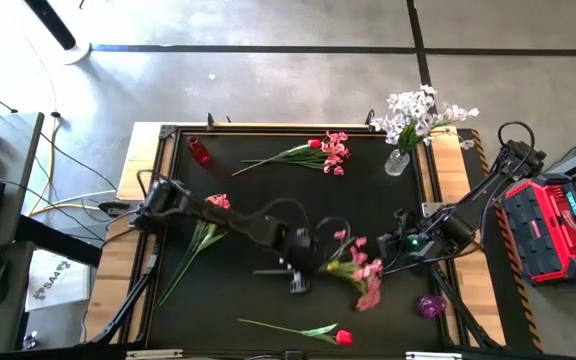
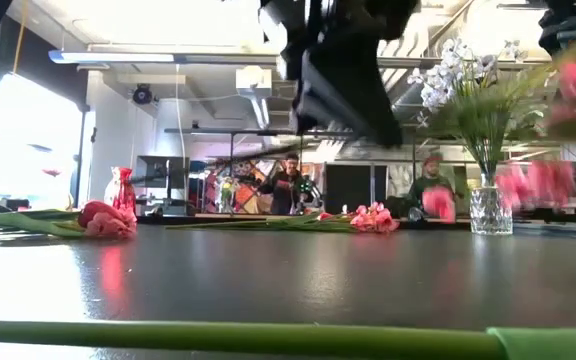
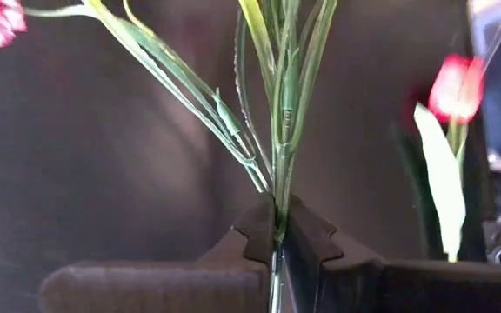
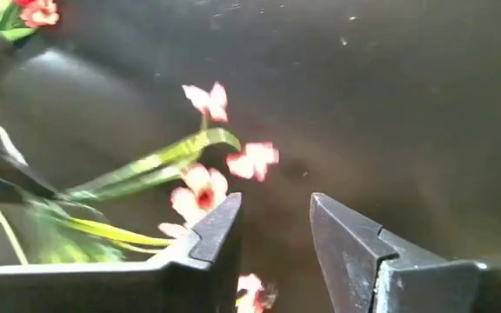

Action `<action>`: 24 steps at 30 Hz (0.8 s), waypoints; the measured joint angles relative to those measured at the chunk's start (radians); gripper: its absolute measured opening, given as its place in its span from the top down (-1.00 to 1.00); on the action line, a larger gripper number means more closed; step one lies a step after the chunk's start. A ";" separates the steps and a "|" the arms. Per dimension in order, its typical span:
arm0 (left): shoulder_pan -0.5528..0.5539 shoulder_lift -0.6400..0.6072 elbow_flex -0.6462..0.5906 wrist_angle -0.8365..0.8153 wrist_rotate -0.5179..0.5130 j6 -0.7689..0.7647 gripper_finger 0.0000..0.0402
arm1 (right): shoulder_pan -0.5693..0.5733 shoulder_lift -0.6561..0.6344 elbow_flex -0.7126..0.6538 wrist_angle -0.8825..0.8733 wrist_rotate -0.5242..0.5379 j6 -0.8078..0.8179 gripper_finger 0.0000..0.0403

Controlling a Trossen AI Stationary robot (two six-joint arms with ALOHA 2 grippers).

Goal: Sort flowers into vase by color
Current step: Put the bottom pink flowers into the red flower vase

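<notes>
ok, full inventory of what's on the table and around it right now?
pink spray in the left grip: one, pink blossoms with green stems, centre-right of the mat
pink sprays lying loose: two, pink and green, one at the far edge, one at the left
red tulips: red with green stems, one at the near edge, another at the far edge
white spray: one bunch, white, standing in the clear glass vase at the far right corner
red vase: one, far left corner
purple vase: one, near right edge
red case: one, off the table's right side
left end effector: shut on the pink spray's stems
right end effector: open, beside the same blossoms
</notes>
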 joint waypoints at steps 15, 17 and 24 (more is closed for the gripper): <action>0.384 -0.265 0.001 -0.210 0.020 0.189 1.00 | -0.014 0.002 0.000 -0.118 0.281 -0.052 0.38; 0.424 -0.303 0.001 -0.219 0.020 0.204 1.00 | -0.038 0.002 0.000 -0.087 0.330 -0.112 0.38; 0.553 -0.446 0.001 -0.232 0.025 0.293 1.00 | -0.169 0.002 0.000 0.208 0.274 -0.587 0.38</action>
